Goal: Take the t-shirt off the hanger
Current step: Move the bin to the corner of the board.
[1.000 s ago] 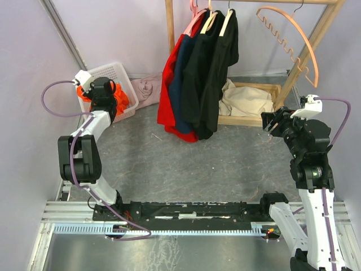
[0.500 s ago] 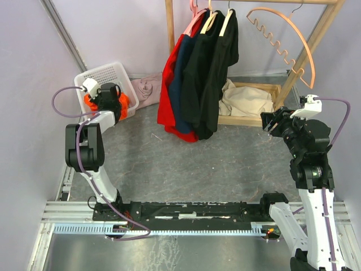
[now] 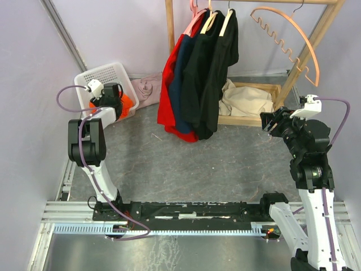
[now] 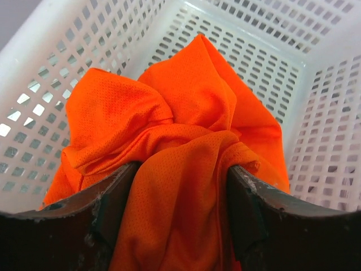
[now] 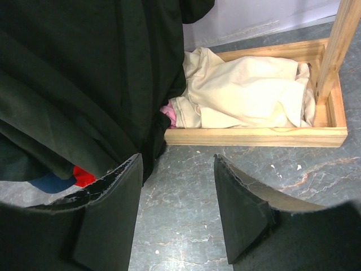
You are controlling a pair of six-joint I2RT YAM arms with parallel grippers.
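1. Looks like the drop-off step: shows the t-shirt [image 4: 186, 107] off its hanger and lying in the basket [image 4: 265, 34] at the far left, with a bare hanger [image 3: 307, 36] hooked on the rack [image 3: 168, 22] at the far right.
2. Finds the left claw [image 4: 181, 169] just above the basket, pointing down into it, fingers apart, with orange cloth filling the gap and touching both inner faces.
3. Cannot tell from that whether the left claw pinches the cloth or merely straddles it.
4. Finds the right claw [image 5: 177, 158] released and gripping nothing, high over the counter, near the hung shirts [image 3: 197, 73] and facing a tray [image 5: 254, 136] of cream cloth.
5. Calls next, as a guess, for spreading the left claw wide, then rising straight out of the basket while checking that no fold rides up on a finger.
6. Warns of snagging: could catch the open weave on a fingertip edge and drag the shirt back over the rim.
7. Reads the t-shirt as bright orange, a fine pinhole sport knit, thin and limp, crumpled into a loose heap with deep folds; shows no clear neck or sleeve.
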